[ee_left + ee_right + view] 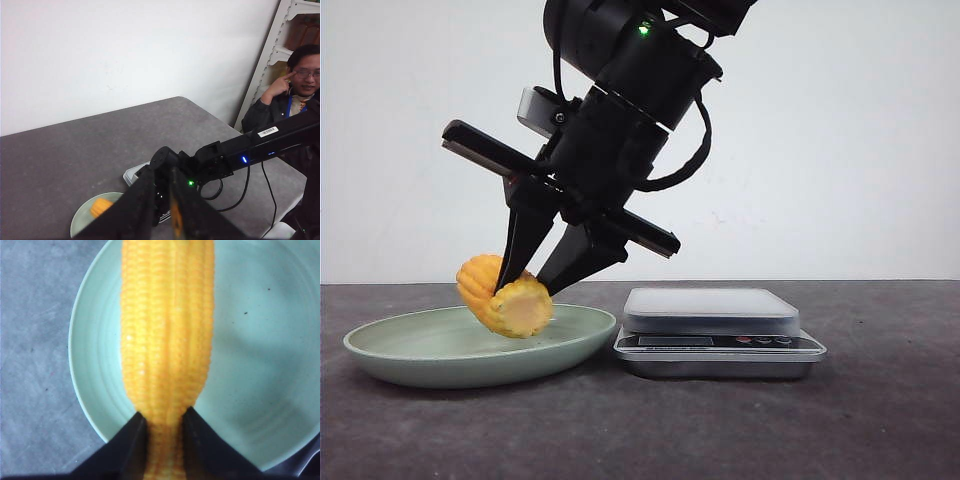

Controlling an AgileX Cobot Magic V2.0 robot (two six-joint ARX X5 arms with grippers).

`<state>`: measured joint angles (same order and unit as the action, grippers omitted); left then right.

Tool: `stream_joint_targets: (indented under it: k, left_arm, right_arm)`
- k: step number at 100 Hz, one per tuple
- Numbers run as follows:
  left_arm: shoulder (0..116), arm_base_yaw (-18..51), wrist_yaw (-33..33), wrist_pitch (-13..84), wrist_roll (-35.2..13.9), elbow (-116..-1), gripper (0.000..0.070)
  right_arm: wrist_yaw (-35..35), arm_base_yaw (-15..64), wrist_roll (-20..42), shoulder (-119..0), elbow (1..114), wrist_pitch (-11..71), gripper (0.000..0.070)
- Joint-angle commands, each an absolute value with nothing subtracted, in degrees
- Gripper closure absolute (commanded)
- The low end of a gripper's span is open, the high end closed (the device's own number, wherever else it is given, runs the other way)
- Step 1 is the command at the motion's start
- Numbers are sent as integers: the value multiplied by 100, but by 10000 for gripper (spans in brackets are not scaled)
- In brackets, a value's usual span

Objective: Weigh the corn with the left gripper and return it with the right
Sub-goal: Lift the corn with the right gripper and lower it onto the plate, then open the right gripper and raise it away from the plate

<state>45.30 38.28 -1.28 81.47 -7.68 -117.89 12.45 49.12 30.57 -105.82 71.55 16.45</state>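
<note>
- Plain white wall behind, dark grey table below; that is all the room I have to work in.
- Farthest left sits the pale green plate, the place I take to be the corn's home.
- Over the plate's right half is the corn, lying tilted with its paler cut end towards the front camera. It is low inside the rim; whether it touches the plate I cannot tell.
- My right gripper has it: both fingers closed onto the cob's sides near one end, kernels pinched between them.
- Right of the plate, just beside its rim, stands the scale, its platform bare.
- My left gripper hangs high and well back from all this, fingers drawn nearly together with only a thin slit, nothing between them.
- My reading: with the corn in my right fingers and off the scale, the weighing looks done and the return nearly so. What is left is to settle the cob, open up, and lift away.
</note>
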Motion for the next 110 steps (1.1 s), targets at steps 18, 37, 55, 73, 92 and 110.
stream_joint_targets:
  k: [18,37,55,73,92,110]
  left_arm:
    - [4556,3854,-102,8451,-799,-11907,688]
    - [4556,3854,-104,8451,-827,-11907,688]
    - [4539,3854,-102,8451,-829,-11907,688]
    - [4488,3854,-102,8451,-867,-11904,688]
    - [4412,3854,-99,8451,-867,-11902,688]
    - [4340,3854,139,8451,-858,-11900,688]
  right_arm:
    - [1267,4969,3142,-10702,7286,1603,217]
    - [1253,4884,3087,-10523,7356,1118,211]
    - [1009,4851,2600,-9983,7793,928,301]
    - [834,4851,1920,-9268,8213,945,458]
    - [392,4851,934,-8296,8224,1435,693]
    - [-609,4864,255,-7443,8224,2799,693]
